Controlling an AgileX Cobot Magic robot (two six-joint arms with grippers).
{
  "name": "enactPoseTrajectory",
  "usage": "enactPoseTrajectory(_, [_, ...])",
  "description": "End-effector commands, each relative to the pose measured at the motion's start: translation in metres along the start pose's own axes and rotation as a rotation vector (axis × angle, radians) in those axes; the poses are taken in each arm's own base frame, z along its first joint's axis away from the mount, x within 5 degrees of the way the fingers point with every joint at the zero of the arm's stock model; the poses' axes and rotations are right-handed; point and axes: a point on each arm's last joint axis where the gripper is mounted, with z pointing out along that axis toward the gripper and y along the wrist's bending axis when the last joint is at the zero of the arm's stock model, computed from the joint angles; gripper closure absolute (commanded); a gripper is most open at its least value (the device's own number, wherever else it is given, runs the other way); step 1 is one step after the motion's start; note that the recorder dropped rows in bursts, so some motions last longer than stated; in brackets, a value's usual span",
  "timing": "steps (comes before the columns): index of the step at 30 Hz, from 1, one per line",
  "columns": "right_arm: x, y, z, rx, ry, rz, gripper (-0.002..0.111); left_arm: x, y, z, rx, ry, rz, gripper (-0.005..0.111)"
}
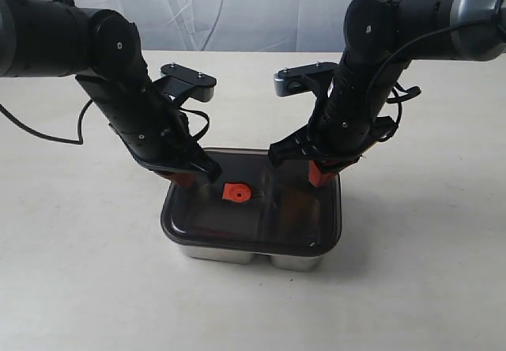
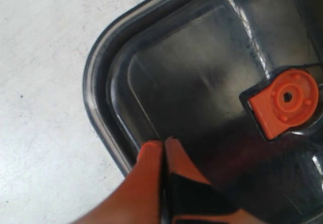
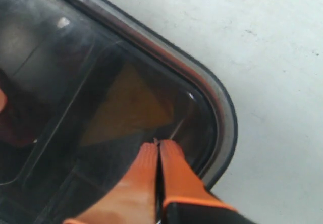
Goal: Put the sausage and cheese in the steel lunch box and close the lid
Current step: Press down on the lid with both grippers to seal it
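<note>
The dark translucent lid (image 1: 261,220) lies on the steel lunch box (image 1: 296,261), its orange valve tab (image 1: 236,194) near the middle. My left gripper (image 1: 186,179) is shut, its tips down on the lid's far left corner (image 2: 116,72); the valve tab (image 2: 286,102) shows beside it. My right gripper (image 1: 319,175) is shut too, tips on the lid's far right corner (image 3: 212,98). Through the lid the cheese (image 3: 128,108) shows as a dim yellow-orange wedge just past the right fingertips (image 3: 170,156). A dark reddish shape (image 3: 15,123) under the lid may be the sausage.
The box stands on a pale table (image 1: 79,288) with bare surface all round it. Both arms lean in from the back, over the far rim of the box. A white cloth backdrop (image 1: 237,11) hangs behind the table.
</note>
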Motion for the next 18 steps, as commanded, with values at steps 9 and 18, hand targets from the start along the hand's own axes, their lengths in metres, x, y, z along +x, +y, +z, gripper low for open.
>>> enactPoseTrajectory(9, [0.002, -0.005, 0.021, 0.005, 0.07, 0.025, 0.109, 0.007, -0.001, 0.007, 0.013, 0.078, -0.002, 0.107])
enactPoseTrajectory(18, [0.002, -0.006, 0.041, -0.007, 0.121, 0.049, 0.109, 0.007, -0.001, 0.007, 0.012, 0.076, -0.001, 0.107])
